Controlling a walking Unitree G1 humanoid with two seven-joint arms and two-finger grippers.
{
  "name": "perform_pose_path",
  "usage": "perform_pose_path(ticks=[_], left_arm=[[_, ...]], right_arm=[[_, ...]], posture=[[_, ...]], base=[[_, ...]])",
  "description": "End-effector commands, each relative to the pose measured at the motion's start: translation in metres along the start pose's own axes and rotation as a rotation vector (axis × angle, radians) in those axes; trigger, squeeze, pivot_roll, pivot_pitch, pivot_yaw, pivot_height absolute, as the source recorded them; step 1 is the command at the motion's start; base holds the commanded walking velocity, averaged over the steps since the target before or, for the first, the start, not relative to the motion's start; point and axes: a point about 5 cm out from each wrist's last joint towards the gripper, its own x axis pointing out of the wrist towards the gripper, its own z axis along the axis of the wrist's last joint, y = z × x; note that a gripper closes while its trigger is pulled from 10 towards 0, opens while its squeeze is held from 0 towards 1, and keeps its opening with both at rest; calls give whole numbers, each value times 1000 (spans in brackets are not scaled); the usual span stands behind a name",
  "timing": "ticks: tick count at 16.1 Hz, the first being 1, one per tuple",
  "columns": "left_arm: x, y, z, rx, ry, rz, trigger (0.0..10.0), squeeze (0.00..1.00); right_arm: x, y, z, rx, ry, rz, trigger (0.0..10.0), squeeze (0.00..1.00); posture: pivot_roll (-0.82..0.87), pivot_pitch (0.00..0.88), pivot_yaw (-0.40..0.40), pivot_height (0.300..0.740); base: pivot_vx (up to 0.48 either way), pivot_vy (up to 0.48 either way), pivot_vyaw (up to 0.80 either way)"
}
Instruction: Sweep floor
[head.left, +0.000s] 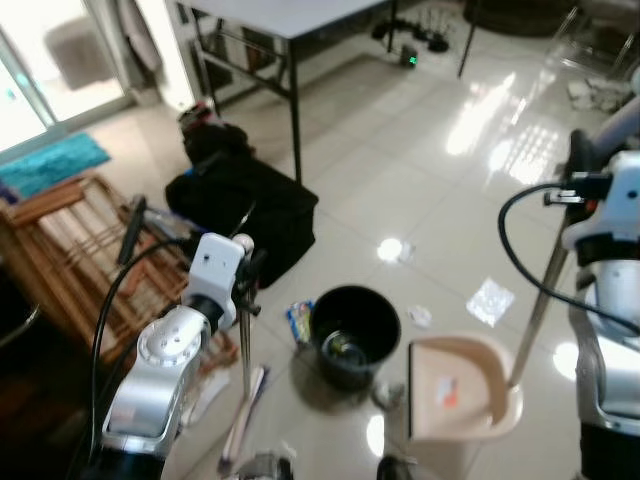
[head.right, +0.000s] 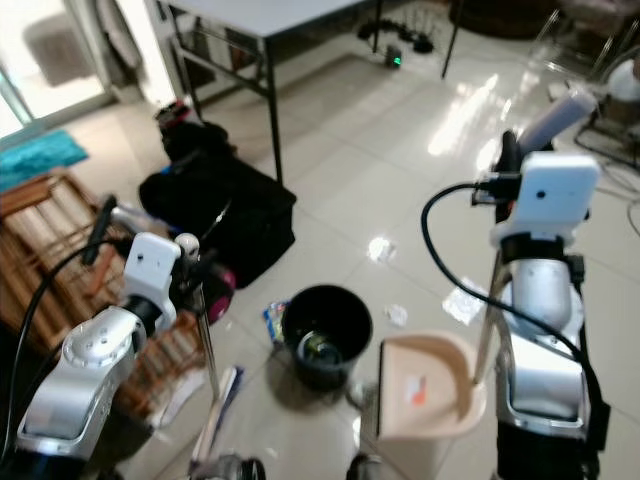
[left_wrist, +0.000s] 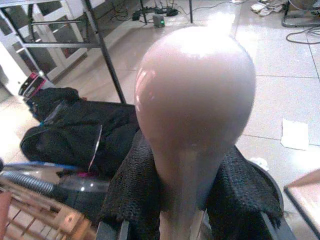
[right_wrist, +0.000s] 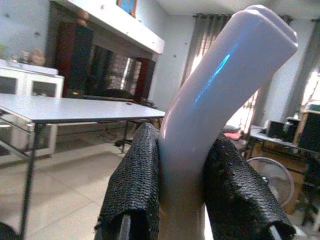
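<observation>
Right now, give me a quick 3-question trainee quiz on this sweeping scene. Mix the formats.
1. True or false: the dustpan lies flat on the floor, with no tool holding its handle.
2. What does the left tool grip?
A. the black bin
B. the broom handle
C. the black bag
3. Fill in: the black bin stands between the broom and the ____.

Key:
1. False. The right tool is shut on the dustpan handle.
2. B. The broom handle sits between its fingers.
3. dustpan
</observation>
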Motion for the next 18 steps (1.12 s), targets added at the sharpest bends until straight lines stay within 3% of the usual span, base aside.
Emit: perform_pose_path(ticks=[1, 8, 14, 18], left_arm=[[1, 2, 8, 12, -25, 1, 10000, 0], [7, 0, 14, 14, -52, -15, 10000, 0], [23, -5, 45, 20, -169, -47, 10000, 0], [28, -4, 49, 33, -173, -57, 10000, 0]], right_arm=[[-3, -2, 9, 8, -34, -11, 10000, 0], [-11, 6, 3, 106, 19, -3, 10000, 0], [-29, 16, -22, 212, 163, -36, 10000, 0], [-35, 16, -26, 246, 195, -62, 10000, 0]], posture=[[-65, 43, 43, 740], [-71, 43, 41, 740], [-67, 44, 44, 740], [-69, 39, 51, 740]], base=[[-270, 0, 0], [-116, 0, 0], [0, 0, 0], [0, 139, -278]])
